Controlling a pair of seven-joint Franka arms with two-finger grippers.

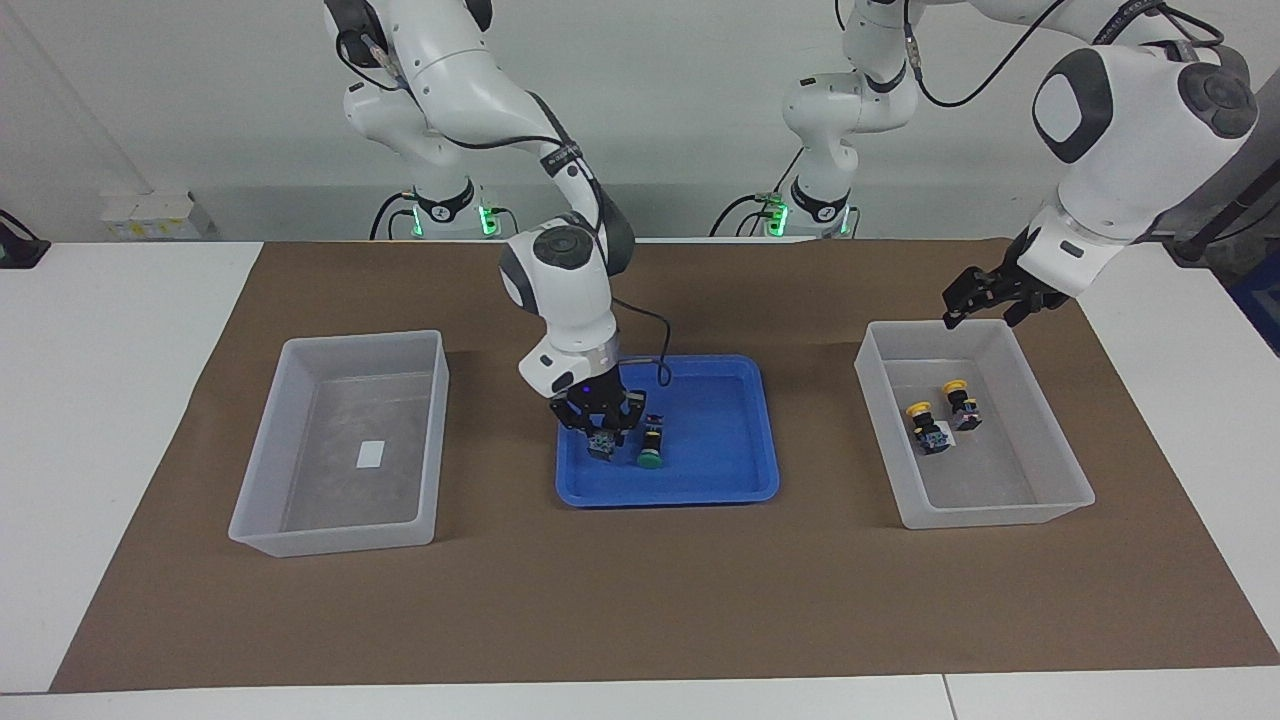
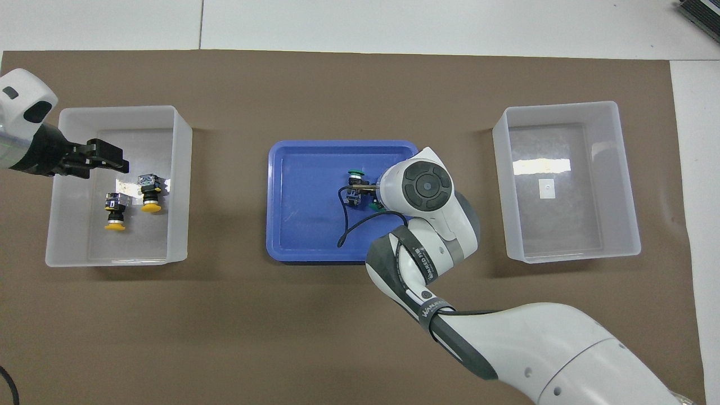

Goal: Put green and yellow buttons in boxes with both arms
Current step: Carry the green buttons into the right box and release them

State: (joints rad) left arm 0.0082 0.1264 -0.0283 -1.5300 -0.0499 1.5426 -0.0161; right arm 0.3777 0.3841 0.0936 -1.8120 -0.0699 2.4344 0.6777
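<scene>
The right gripper [image 1: 598,432] is down in the blue tray [image 1: 735,480], clenched on 1 green button [image 1: 601,446]; the second green button [image 1: 650,450] lies on its side in the tray just beside the held one, toward the left arm's end of the table, cap pointing away from the robots. In the overhead view the right arm's wrist hides most of the held button.

The left gripper [image 1: 985,300] is in the air over the nearer wall of the yellow-button box [image 1: 1000,515], fingers spread and holding nothing. Both yellow buttons [image 1: 928,425] rest on that box's floor, close together; both lie on their sides. The empty box [image 1: 335,535] at the right arm's end of the table holds only its small white label [image 1: 371,453].

So, as I judge it, the yellow half is done and the green half has 2 buttons to go.

Risks from here: the grip looks to sit on the button's lower body, so the piece may swing or slip out during the carry to the empty box; the fingers stand very near the second green button, so a skewed lift could knock it along the tray; a low carry could clip the tray rim or the box wall.
</scene>
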